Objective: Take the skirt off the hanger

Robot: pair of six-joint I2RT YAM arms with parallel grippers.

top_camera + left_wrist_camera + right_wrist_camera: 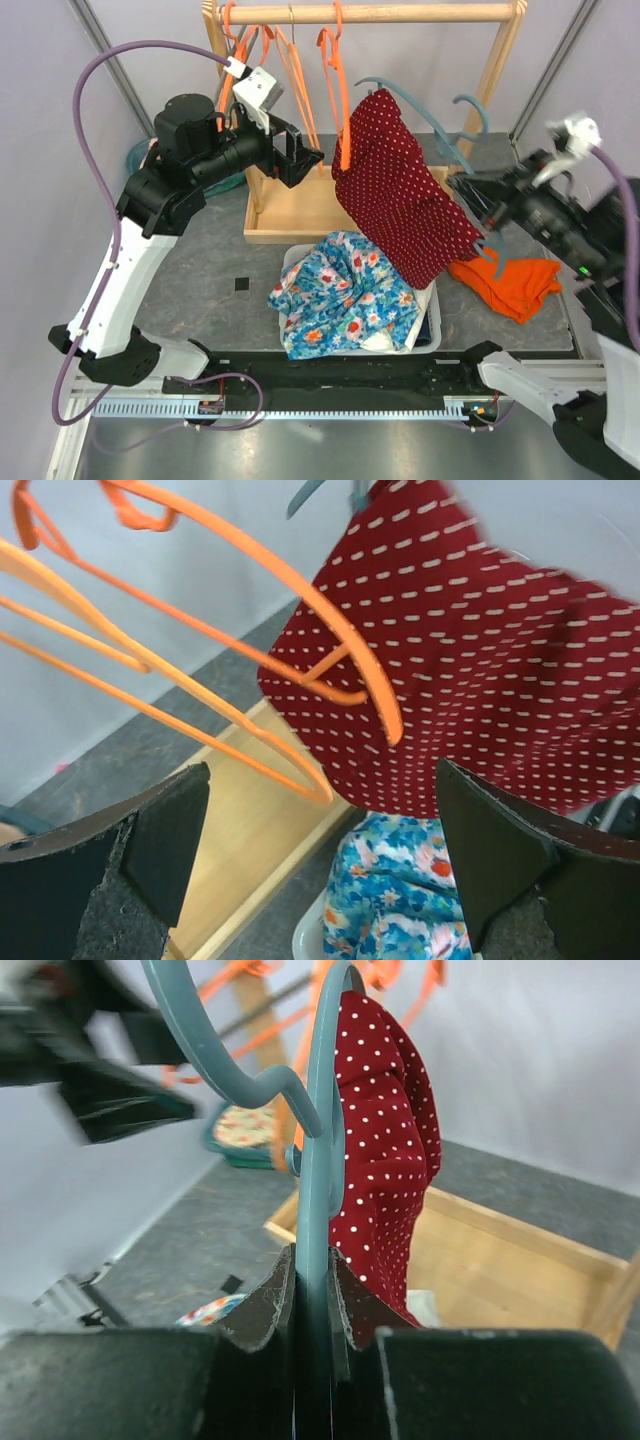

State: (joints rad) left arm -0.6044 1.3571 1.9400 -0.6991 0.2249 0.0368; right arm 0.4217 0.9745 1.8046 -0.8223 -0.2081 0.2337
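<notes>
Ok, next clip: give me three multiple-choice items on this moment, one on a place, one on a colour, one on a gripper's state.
1. Where does the blue floral garment lie?
A. heaped in the white basket
B. over the wooden rail
C. in a gripper

2. What colour is the hanger in the right gripper?
A. orange
B. grey-blue
C. white

3. How is the left gripper?
A. shut on a hanger
B. shut on cloth
C. open and empty

Answers:
1 A: the top view shows it piled inside the basket's rim.
2 B: the right wrist view shows the jaws closed on the grey-blue hanger, with the red dotted skirt draped on it.
3 C: the left wrist view shows its fingers wide apart, and the orange hangers beyond them are not gripped.
</notes>
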